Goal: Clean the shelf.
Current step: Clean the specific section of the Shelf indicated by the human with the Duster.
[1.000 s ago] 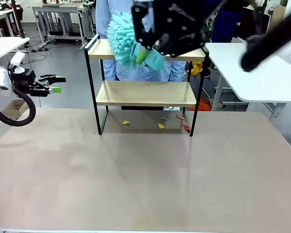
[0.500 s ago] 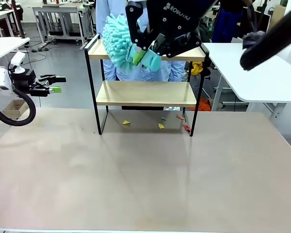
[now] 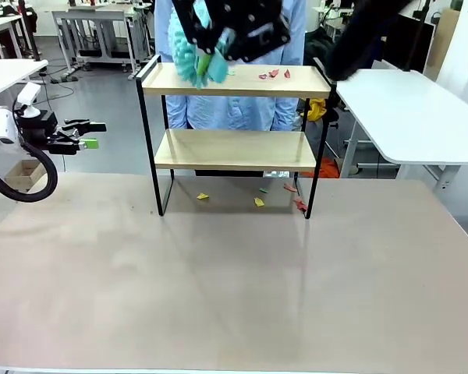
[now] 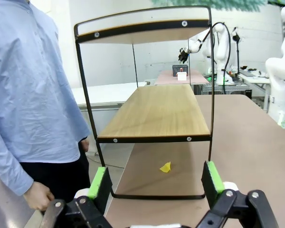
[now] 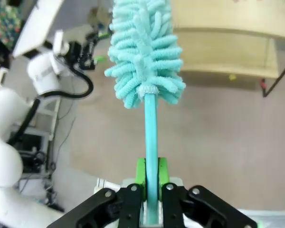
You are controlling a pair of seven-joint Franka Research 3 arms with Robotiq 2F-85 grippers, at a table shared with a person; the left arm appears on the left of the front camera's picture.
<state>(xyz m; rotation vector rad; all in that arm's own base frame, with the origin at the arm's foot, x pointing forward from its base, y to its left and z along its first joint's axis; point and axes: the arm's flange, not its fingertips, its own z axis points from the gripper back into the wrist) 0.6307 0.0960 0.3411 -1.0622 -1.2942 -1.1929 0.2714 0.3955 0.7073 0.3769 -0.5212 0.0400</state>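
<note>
The left fingers (image 3: 90, 143) are held wide apart at the left, grasping nothing, well apart from the shelf (image 3: 218, 149). The shelf is set at the far middle of the surface (image 3: 234, 296). Red scraps (image 3: 273, 74) are carried on its top board (image 3: 242, 82), right of the teal duster (image 5: 145, 52) clamped by the right fingers (image 5: 140, 172) above it.

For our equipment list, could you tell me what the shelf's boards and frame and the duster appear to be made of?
The shelf boards: light wood or a wood-look laminate, matte, with visible grain. The frame: thin metal rod, it seems, painted black, slightly glossy. The duster head: soft teal chenille-like fibre, in fuzzy fingers. The duster handle: smooth teal plastic, probably.
</note>
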